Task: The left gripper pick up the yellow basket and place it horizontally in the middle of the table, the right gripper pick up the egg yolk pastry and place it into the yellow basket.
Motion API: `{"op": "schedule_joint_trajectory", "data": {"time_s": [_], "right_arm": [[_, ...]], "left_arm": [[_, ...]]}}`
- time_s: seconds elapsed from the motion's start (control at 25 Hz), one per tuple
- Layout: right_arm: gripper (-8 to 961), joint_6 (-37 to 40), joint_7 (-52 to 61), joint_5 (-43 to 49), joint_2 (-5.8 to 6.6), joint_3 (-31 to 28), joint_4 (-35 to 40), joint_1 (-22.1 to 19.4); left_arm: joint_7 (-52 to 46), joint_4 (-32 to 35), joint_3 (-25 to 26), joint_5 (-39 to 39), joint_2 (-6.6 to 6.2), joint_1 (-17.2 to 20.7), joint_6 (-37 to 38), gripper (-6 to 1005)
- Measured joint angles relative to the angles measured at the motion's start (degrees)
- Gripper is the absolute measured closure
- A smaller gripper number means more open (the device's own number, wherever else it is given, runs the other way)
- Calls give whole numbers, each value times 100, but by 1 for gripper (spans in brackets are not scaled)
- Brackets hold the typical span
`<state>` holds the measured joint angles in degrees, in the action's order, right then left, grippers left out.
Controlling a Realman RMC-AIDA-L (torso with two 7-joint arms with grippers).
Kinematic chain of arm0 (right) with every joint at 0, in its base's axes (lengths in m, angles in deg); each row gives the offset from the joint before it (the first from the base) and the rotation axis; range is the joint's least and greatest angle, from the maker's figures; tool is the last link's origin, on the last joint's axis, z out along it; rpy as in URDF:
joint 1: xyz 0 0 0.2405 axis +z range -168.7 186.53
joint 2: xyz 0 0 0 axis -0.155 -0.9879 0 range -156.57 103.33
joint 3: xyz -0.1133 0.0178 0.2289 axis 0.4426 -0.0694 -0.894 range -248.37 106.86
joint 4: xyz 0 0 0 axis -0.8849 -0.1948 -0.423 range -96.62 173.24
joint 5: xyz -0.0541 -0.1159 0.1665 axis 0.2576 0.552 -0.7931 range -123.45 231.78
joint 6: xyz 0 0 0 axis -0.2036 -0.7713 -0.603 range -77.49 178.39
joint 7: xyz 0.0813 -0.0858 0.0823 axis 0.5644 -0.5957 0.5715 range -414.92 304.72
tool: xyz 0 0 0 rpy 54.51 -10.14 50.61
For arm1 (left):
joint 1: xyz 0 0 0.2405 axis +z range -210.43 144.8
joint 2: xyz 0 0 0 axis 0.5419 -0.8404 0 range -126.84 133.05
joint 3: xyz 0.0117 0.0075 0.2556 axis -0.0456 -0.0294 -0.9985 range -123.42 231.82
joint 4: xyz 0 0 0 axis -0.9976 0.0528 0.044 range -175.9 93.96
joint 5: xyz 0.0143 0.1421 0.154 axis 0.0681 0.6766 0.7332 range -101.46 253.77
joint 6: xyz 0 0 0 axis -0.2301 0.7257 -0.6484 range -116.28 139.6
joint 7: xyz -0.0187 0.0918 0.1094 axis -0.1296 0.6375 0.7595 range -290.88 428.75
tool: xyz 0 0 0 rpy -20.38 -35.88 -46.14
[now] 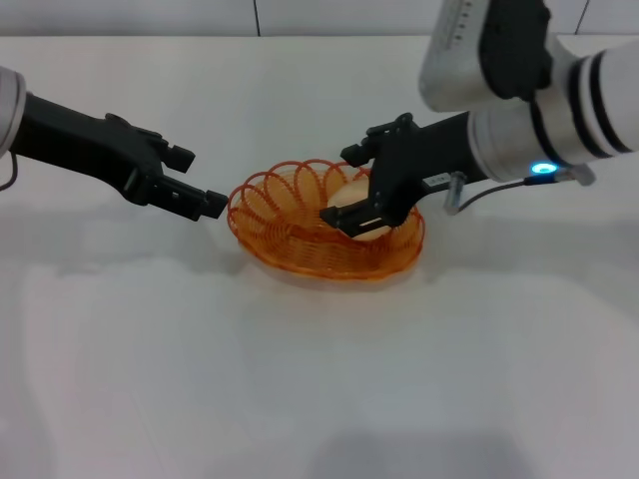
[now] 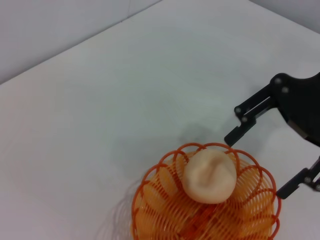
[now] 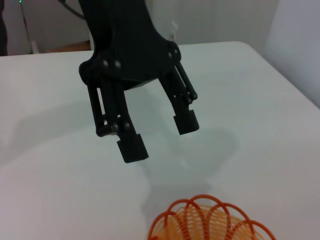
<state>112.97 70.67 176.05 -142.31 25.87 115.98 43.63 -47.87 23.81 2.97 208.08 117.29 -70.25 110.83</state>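
The yellow basket (image 1: pixel 300 225) sits on the white table (image 1: pixel 319 389) near its middle. The egg yolk pastry (image 1: pixel 365 229) lies inside it; the left wrist view shows the pastry (image 2: pixel 209 175) resting in the basket (image 2: pixel 160 210). My right gripper (image 1: pixel 344 188) is open over the basket's right half, its fingers above the pastry and apart from it, as the left wrist view (image 2: pixel 257 166) shows. My left gripper (image 1: pixel 200 182) is open and empty, just left of the basket's rim. It also shows in the right wrist view (image 3: pixel 160 137), above the basket's rim (image 3: pixel 210 217).
White table (image 2: pixel 100 100) lies all around the basket. A grey cable (image 1: pixel 479 192) hangs by the right wrist. A wall runs along the table's far edge (image 1: pixel 250 20).
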Motion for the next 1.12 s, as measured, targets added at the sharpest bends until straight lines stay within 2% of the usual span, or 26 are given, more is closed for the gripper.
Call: {"op": "schedule_joint_trajectory", "data": {"time_s": [0.28,0.72,0.84,1.12], "right_arm": [[203,159,-176,-66,16,-338,383,-648],[206,1341,-1276,-1086,39,-1533,763,-1721],[207,1669,-1566,-1283,45,-1768,751,-1864],[210,1866,-1813,-1412,54,-1928,670,-1948]], "left_arm": [[95,7,10,-125,-27,97,-4,130],[633,77,281,-502,-57,430,65,131],[800,80,284,-601,-58,513,79,131],[1167,69,285,-920,-34,640,141,133]]}}
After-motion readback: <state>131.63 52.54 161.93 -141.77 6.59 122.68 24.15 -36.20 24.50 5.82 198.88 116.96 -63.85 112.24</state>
